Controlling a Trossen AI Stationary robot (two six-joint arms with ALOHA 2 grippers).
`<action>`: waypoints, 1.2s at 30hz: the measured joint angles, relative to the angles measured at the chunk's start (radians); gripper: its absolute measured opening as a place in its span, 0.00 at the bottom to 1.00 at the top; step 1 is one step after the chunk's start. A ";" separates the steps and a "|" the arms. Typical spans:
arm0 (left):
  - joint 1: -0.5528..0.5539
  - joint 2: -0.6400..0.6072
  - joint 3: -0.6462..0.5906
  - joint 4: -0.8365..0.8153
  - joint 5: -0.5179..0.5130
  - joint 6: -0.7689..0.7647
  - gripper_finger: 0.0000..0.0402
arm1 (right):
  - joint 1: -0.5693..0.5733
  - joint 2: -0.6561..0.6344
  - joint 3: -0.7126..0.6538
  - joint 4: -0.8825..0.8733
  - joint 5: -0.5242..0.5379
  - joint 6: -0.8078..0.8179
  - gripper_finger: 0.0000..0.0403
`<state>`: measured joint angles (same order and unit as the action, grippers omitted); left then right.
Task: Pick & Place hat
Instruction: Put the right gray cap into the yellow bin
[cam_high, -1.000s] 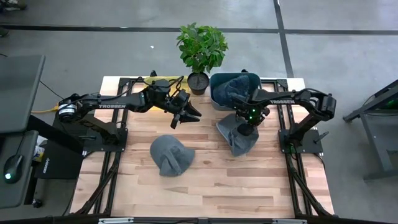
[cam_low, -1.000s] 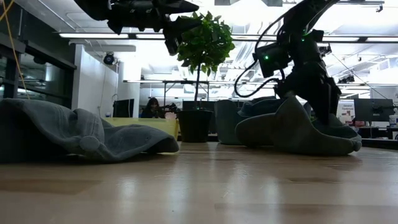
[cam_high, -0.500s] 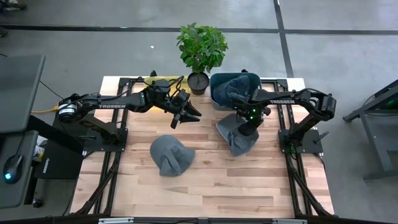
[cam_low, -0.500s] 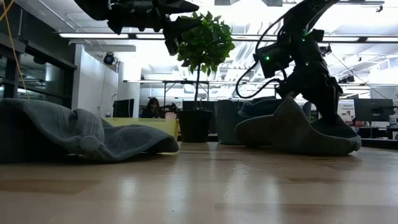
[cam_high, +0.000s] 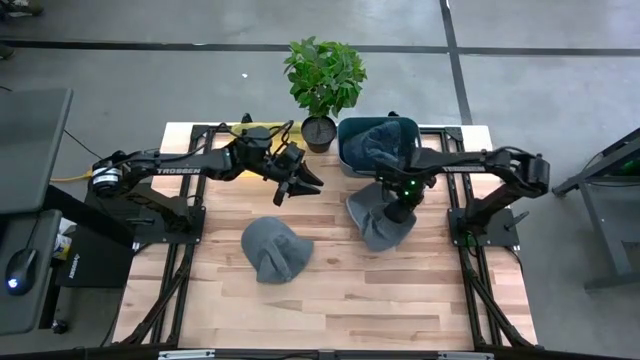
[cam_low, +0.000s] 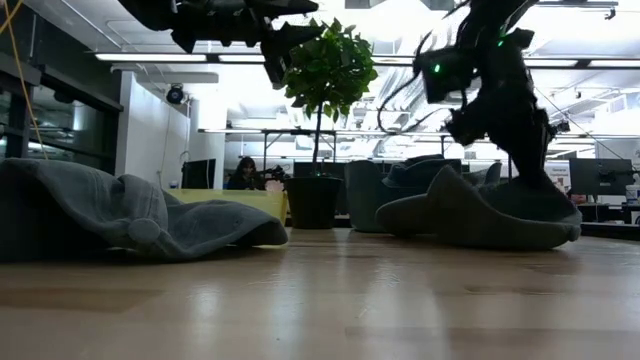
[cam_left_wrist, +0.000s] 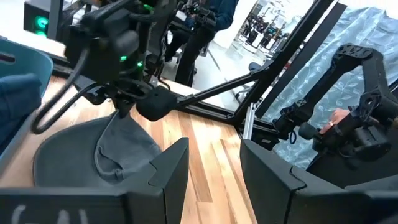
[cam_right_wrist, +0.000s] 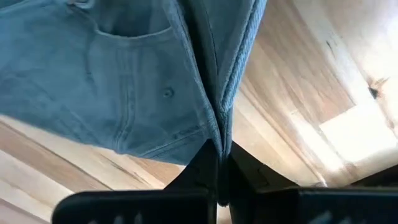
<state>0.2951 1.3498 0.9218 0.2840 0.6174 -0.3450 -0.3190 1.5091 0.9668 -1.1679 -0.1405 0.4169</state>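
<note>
A grey hat (cam_high: 378, 228) lies on the wooden table at the right. My right gripper (cam_high: 398, 208) stands over it, pointing down, shut on its cloth. The low view shows this hat (cam_low: 470, 215) with its underside on the boards. A second grey hat (cam_high: 272, 248) lies flat near the table's middle, touched by nothing. My left gripper (cam_high: 300, 182) hovers open above the table, left of the right hat, with nothing between its fingers (cam_left_wrist: 168, 174). My right gripper pinches a stitched edge of the hat's cloth (cam_right_wrist: 219, 127) between its two fingers, where the cloth is folded together. The fingers come from above, pointing down. The cloth rises to the fingers while the rest of the hat (cam_right_wrist: 124, 81) spreads out below on the table.
A teal bin (cam_high: 345, 135) with more grey cloth in it stands at the back, just beyond the right hat. A potted plant (cam_high: 322, 80) stands beside it at the far edge. Black frame rails run along both sides of the table.
My right gripper has risen a little over the right-hand hat, drawing its pinched cloth along. The hat's outline has shifted slightly, and most of it stays on the table. The left arm and the middle hat have kept still.
</note>
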 joint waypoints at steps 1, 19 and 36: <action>0.000 -0.001 0.001 0.002 0.000 0.000 0.36 | 0.012 -0.019 0.000 -0.002 0.007 0.016 0.01; 0.000 0.000 0.001 0.006 -0.036 -0.083 0.36 | 0.233 -0.389 0.000 0.023 0.169 0.202 0.01; 0.000 0.000 0.001 0.145 -0.276 -0.531 0.36 | 0.358 -0.442 0.178 0.094 0.490 -0.008 0.01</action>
<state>0.2947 1.3499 0.9226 0.4287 0.3416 -0.8758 0.0386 1.0676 1.1451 -1.0740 0.3499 0.4094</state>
